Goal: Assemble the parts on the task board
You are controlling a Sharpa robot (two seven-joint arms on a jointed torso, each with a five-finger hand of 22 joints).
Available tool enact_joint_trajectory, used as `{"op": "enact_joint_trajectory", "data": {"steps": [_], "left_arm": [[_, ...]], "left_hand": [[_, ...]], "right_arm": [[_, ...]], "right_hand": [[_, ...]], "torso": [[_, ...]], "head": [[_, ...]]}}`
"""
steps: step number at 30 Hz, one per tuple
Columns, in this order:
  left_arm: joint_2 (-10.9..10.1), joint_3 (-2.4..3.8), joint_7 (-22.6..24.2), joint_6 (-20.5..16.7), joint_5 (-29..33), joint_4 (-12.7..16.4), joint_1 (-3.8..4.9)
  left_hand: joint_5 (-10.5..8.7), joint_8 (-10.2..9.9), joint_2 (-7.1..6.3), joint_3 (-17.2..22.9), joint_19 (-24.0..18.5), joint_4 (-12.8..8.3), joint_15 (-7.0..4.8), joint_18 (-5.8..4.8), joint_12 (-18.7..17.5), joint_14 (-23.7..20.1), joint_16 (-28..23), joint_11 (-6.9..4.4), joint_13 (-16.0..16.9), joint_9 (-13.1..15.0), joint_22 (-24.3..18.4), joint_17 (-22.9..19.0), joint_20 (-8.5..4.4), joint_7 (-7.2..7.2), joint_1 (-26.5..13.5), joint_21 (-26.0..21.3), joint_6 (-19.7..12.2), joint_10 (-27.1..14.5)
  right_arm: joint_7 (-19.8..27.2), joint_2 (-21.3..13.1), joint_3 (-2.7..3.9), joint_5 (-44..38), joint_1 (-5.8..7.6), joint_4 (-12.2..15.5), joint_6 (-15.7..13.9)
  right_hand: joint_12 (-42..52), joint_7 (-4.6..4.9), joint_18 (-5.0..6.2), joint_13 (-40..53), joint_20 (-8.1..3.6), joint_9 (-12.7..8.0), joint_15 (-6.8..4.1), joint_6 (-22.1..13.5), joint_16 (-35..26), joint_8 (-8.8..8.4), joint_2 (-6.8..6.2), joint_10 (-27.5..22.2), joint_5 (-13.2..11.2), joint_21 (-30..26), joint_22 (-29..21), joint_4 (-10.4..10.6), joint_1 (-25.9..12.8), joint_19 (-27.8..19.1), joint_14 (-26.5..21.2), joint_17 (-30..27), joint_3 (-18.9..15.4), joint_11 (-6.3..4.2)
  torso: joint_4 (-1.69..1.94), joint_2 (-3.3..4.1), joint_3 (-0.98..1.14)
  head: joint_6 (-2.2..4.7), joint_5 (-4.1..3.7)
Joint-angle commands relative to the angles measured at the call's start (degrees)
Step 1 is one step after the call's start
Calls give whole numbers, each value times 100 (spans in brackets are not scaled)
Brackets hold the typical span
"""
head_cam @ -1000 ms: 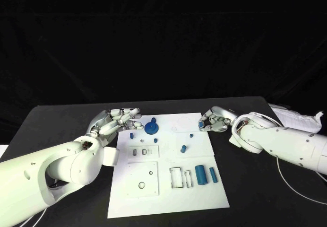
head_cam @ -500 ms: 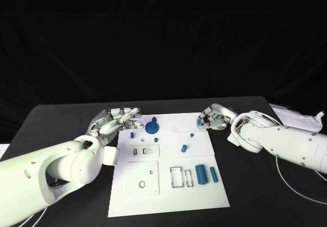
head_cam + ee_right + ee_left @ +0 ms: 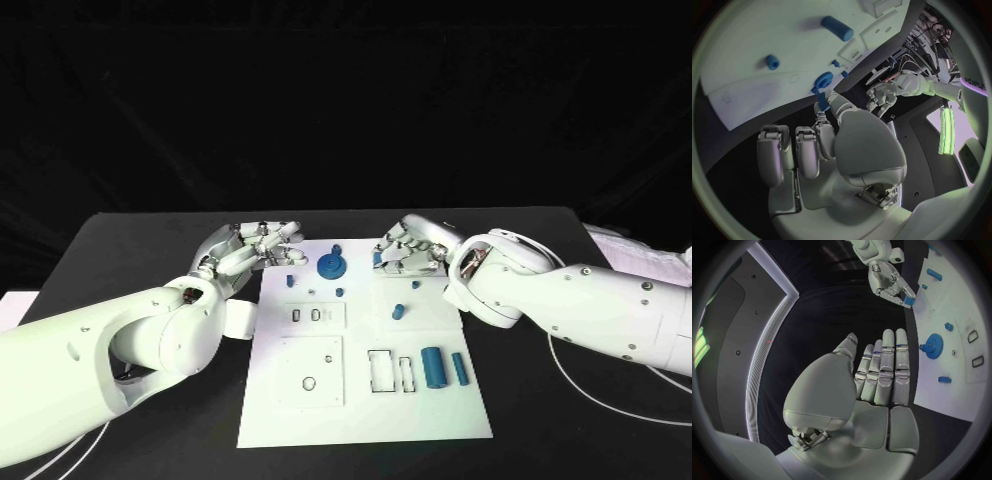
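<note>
Task board [image 3: 361, 400] bears blue parts; right hand [image 3: 405, 250] pinches one [image 3: 822, 101], left hand [image 3: 254, 247] spread empty.

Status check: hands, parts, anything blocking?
Left hand open at the board's far left corner. Right hand pinches a small blue part over the far edge. Blue gear stands between the hands. Nothing blocking.

**Blue on white, black beneath**

My hands, left [image 3: 257, 247] and right [image 3: 405, 250], are silver on white arms. The board [image 3: 361, 400] is white with black-outlined slots; the gear [image 3: 332, 267], cylinders [image 3: 431, 364] and small pegs [image 3: 397, 312] are blue. The table [image 3: 130, 250] is black.
</note>
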Motion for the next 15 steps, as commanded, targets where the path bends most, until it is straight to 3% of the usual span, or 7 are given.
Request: {"op": "enact_joint_trajectory", "data": {"steps": [1, 7, 9, 15], "left_arm": [[3, 4, 55, 103, 20, -31, 2], [-16, 4, 61, 107, 27, -49, 3], [-27, 4, 61, 106, 28, -39, 3], [-35, 4, 56, 106, 29, -12, 3]], "left_hand": [[-21, -29, 58, 8, 38, -35, 24, 65, -22, -32, 6, 26, -7, -1, -5, 6, 16, 13, 12, 4, -7, 11], [-21, -30, 61, 12, 38, -40, 23, 65, -24, -33, 5, 25, -8, -1, -6, 9, 15, 13, 17, 4, -7, 12], [-21, -30, 63, 13, 38, -41, 23, 65, -25, -33, 5, 25, -8, -1, -6, 11, 15, 13, 18, 4, -7, 13], [-21, -30, 63, 13, 38, -41, 23, 65, -25, -33, 5, 25, -8, -1, -6, 11, 15, 13, 18, 4, -7, 13]], "right_arm": [[-743, 168, -17, -867, -26, 132, 72], [-1093, 568, -69, -1543, -175, 263, 91], [-1170, 686, -87, -1700, -234, 258, 93], [-1289, 908, -125, -1915, -362, 222, 139]], "right_hand": [[-52, -196, -77, 514, -50, 171, -32, 197, -13, 128, 68, -28, 28, -28, 674, 26, -102, 221, 553, 1319, 110, -19], [-149, -173, -61, 462, -46, 166, -22, 149, -65, 100, 60, -71, 29, -66, 597, -4, -114, 185, 531, 1228, 153, -2], [-172, -167, -56, 450, -44, 165, -19, 140, -77, 94, 55, -81, 26, -78, 573, -9, -121, 173, 526, 1208, 159, 2], [-183, -159, -52, 446, -40, 164, -14, 126, -87, 84, 42, -87, 29, -88, 555, -19, -132, 165, 523, 1192, 171, 9]], "torso": [[39, -36, -26], [74, -60, -64], [72, -52, -56], [69, -50, -56]], "head": [[-75, 101], [-170, 258], [-183, 289], [-241, 349]]}}
